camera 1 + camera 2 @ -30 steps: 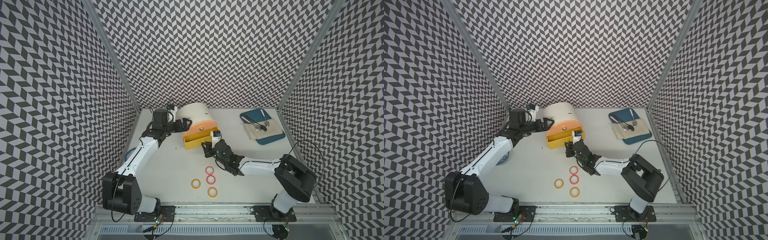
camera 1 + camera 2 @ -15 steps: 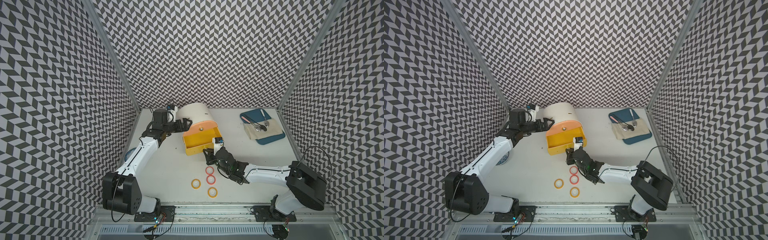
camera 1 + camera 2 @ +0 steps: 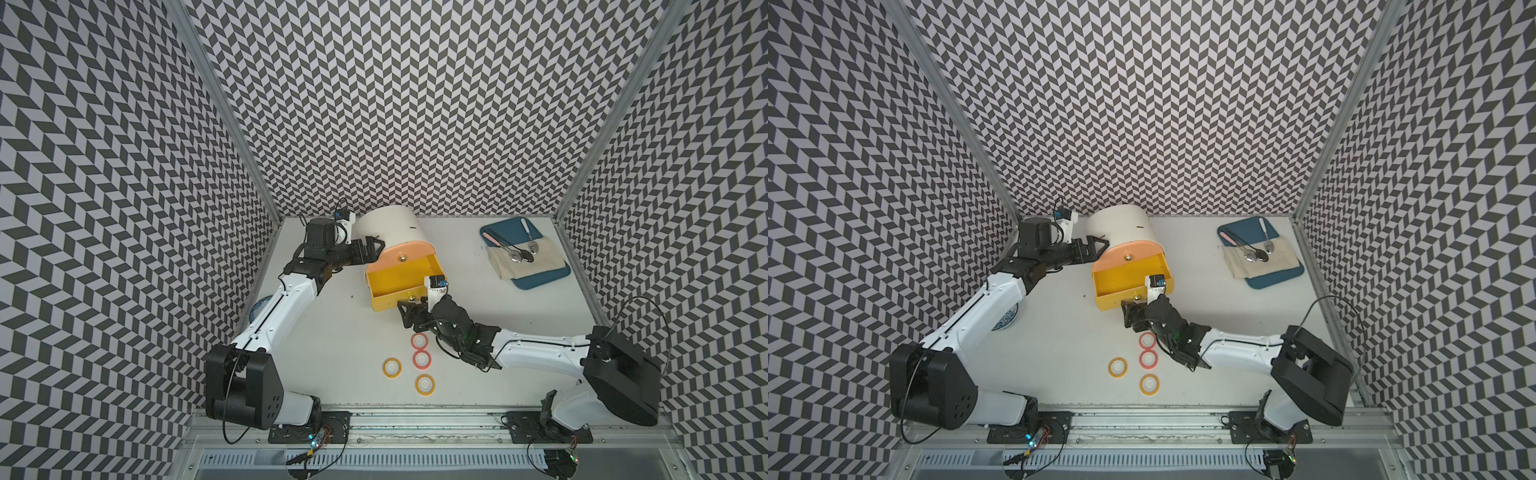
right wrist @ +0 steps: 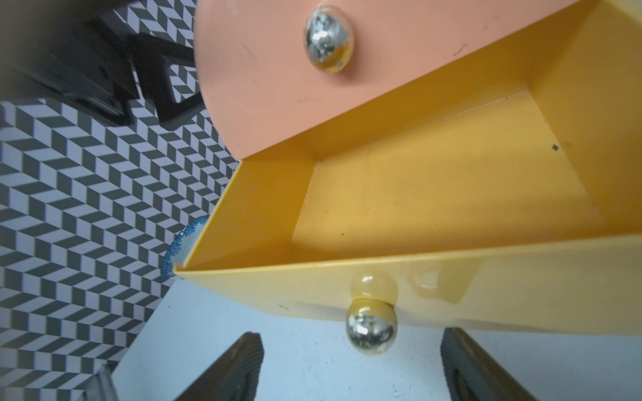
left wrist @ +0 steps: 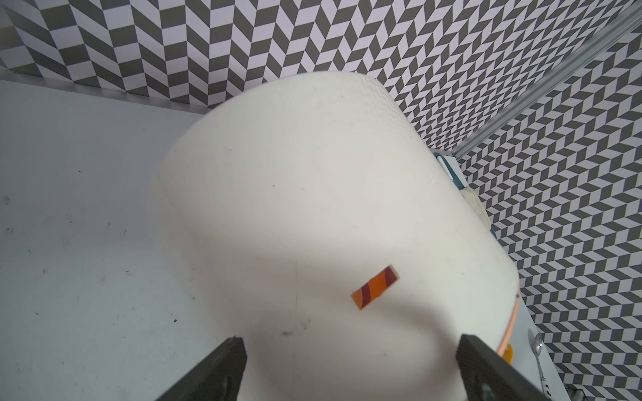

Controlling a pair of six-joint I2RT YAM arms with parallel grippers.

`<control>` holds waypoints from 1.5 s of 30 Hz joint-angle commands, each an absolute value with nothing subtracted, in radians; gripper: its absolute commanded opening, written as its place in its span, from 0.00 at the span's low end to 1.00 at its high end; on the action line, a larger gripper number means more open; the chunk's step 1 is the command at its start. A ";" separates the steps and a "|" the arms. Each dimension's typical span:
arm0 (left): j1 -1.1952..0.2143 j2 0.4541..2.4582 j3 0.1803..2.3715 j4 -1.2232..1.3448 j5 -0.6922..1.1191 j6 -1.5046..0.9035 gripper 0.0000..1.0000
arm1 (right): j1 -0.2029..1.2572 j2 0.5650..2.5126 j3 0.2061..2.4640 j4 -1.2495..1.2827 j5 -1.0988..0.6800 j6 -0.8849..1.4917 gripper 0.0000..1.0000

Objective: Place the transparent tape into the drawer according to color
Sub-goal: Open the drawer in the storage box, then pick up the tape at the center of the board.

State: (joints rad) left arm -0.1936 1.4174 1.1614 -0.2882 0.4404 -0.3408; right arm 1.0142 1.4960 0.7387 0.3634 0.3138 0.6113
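Zigzag black-and-white walls (image 3: 415,104) close in on a pale tabletop (image 3: 332,332), where a cream round-topped cabinet (image 3: 390,228) stands toward the far side, left of centre. Its yellow drawer (image 3: 397,279) stands drawn out toward the near side beneath the shut peach drawer (image 3: 399,259), and the right wrist view shows its bare floor.

The right claw (image 3: 409,318) sits just in front of the yellow drawer's metal knob (image 4: 371,330). Its jaws are spread wide to either side, gripping nothing, with a clear gap between each of its fingers (image 4: 225,368) and the knob. The left claw (image 3: 372,248) is at the cabinet's left flank, spread to its widest with the cream body between its fingers (image 5: 215,368) — whether they touch it cannot be told.

Four tape rolls lie flat on the tabletop nearer the front edge, all outside the drawer. One red-pink roll (image 3: 419,340) lies just beside the right arm's wrist, and a second red-pink roll (image 3: 422,358) lies just nearer. A yellow-orange roll (image 3: 392,367) lies to their left and another yellow-orange roll (image 3: 425,384) is nearest the front.

At far right a blue tray (image 3: 540,284) carries a cloth (image 3: 536,266) and spoons (image 3: 517,257). A blue-patterned bowl (image 3: 1005,323) shows partly from under the left arm.
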 commanded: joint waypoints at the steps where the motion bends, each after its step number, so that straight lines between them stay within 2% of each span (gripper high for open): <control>1: -0.189 1.389 1.164 -0.276 0.456 -0.346 1.00 | 1.022 1.453 0.751 0.335 0.279 0.604 0.92; 5: -0.189 1.361 1.164 -0.274 0.453 -0.351 1.00 | 1.023 1.421 0.768 0.237 0.212 0.595 1.00; 13: -0.186 1.238 1.129 -0.285 0.443 -0.362 1.00 | 1.024 1.333 0.796 -0.011 0.110 0.551 1.00; 20: -0.197 1.101 1.012 -0.388 0.450 -0.347 1.00 | 1.025 1.310 0.850 -0.268 -0.025 0.563 1.00; 27: -0.275 0.937 0.834 -0.473 0.417 -0.389 1.00 | 1.071 1.342 0.879 -0.502 -0.023 0.585 1.00; 34: -0.388 0.827 0.707 -0.524 0.365 -0.474 1.00 | 1.137 1.419 0.890 -0.615 0.004 0.620 0.92; 45: -0.411 0.800 0.675 -0.580 0.347 -0.485 1.00 | 1.199 1.577 0.974 -0.710 0.066 0.609 0.71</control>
State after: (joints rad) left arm -0.4057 0.8032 0.6724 -0.5591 0.3603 -0.4770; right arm 1.1862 1.5448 0.9283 -0.6796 0.0193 0.6178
